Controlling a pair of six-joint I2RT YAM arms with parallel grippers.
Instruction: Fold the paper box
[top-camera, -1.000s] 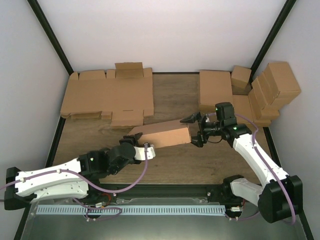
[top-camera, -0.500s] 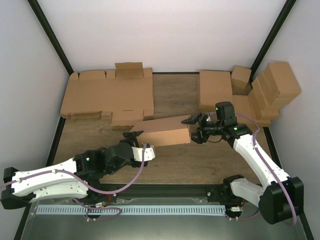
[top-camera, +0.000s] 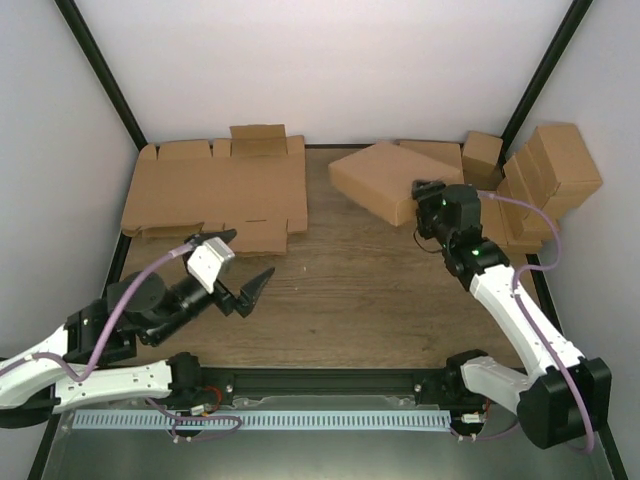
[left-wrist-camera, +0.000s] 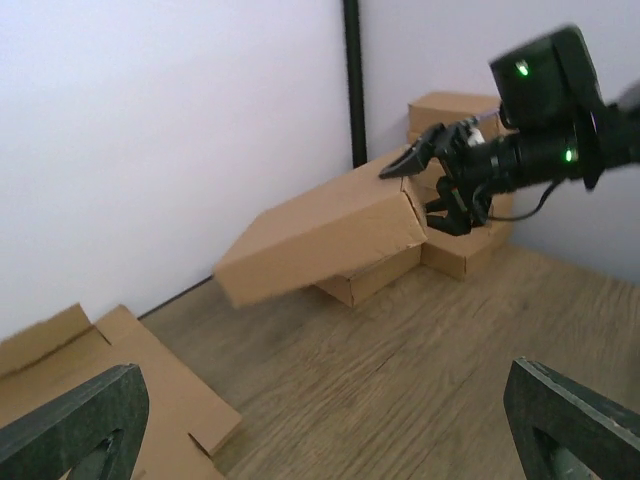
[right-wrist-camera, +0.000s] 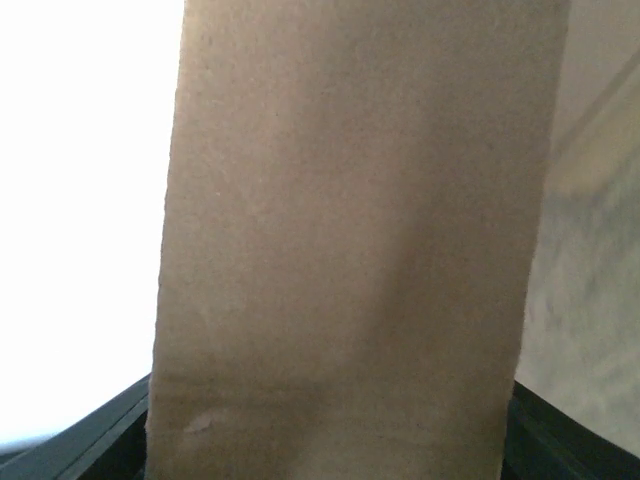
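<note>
Evidently folding's done: my right claw (top-camera: 420, 200) grasps the paper box (top-camera: 372, 177) upper right, left claw (top-camera: 252, 252) released; next I'd set it down.

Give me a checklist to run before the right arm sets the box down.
1. Right gripper clamped on the box: ok, its fingers pinch one end.
2. Left gripper clear of the box: ok, it is open and well apart from it.
3. Lid shut: ok, no flap stands open in the left wrist view.
4. Box level: not ok, it is tilted.
5. Box resting on the lower box: cannot tell.
</note>
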